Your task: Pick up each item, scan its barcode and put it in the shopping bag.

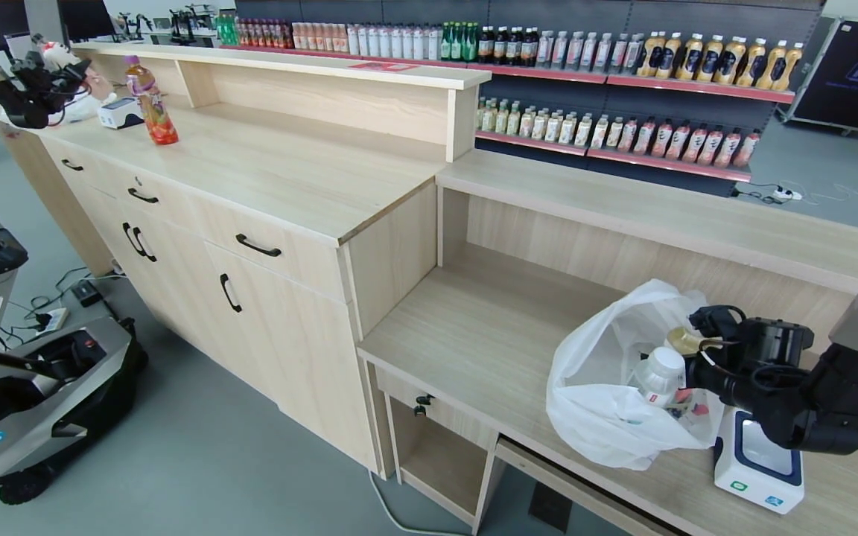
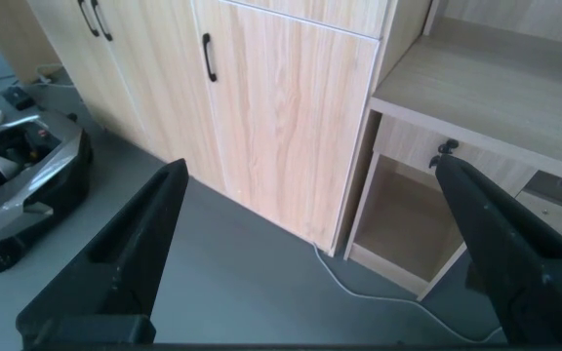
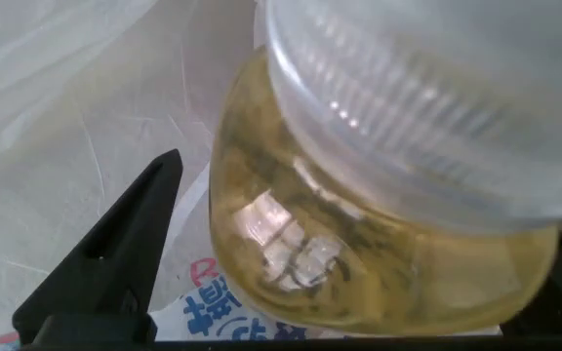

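Observation:
A white plastic shopping bag [image 1: 608, 402] stands open on the low desk at the right. Inside it a bottle of yellow liquid with a clear cap [image 1: 660, 372] stands beside a white-capped item [image 1: 686, 341]. My right gripper [image 1: 697, 365] is at the bag's mouth, open. In the right wrist view the bottle [image 3: 379, 253] sits between the fingers [image 3: 115, 263], with a gap on the side that shows. A white and blue barcode scanner [image 1: 760, 461] sits under the right arm. My left gripper [image 2: 310, 171] hangs open over the floor, holding nothing.
An orange drink bottle [image 1: 152, 100] and a second scanner [image 1: 120, 113] stand on the far high counter [image 1: 265, 171]. Another robot [image 1: 27, 372] is on the floor at the left. Shelves of bottles [image 1: 623, 59] line the back. The desk's raised back wall [image 1: 623, 253] runs behind the bag.

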Robot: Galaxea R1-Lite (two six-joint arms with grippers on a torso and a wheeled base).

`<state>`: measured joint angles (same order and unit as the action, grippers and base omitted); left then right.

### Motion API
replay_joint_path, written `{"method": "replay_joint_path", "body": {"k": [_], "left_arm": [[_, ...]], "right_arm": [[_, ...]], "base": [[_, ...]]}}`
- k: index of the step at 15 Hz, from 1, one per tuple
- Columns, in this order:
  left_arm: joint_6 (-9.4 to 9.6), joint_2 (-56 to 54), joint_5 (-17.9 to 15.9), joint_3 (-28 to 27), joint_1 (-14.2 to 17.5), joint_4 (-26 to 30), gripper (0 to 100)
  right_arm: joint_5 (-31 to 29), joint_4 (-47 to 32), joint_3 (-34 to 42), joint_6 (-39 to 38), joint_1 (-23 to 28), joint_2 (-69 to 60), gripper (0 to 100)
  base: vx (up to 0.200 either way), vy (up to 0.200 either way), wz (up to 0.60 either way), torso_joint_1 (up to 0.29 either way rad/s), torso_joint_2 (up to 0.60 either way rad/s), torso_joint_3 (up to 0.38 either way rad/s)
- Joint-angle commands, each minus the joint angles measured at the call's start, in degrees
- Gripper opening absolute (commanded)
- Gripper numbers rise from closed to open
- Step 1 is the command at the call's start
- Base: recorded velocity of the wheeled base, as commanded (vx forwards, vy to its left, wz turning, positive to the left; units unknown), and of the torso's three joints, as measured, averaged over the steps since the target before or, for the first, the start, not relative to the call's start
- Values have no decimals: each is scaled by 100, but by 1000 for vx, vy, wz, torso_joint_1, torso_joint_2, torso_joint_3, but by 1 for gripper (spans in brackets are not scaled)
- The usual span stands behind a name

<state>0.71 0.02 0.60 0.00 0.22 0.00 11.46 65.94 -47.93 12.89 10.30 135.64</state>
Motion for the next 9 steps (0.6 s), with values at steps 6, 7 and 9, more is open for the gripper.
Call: {"method": "replay_joint_path", "body": {"k": [6,7,9], "left_arm": [[0,-2,2,0,4,0,100],[0,-2,2,0,4,0,100],[0,-2,2,0,4,0,100]], "right_arm": [[23,-1514,-67,-58,-28,-1796,100],[23,-1514,-58,-58,-28,-2024,100],[23,-1523,-67,-49,-19,-2358,100]], "base": [[0,0,0,0,0,0],[0,0,0,0,0,0],[0,0,0,0,0,0]]}}
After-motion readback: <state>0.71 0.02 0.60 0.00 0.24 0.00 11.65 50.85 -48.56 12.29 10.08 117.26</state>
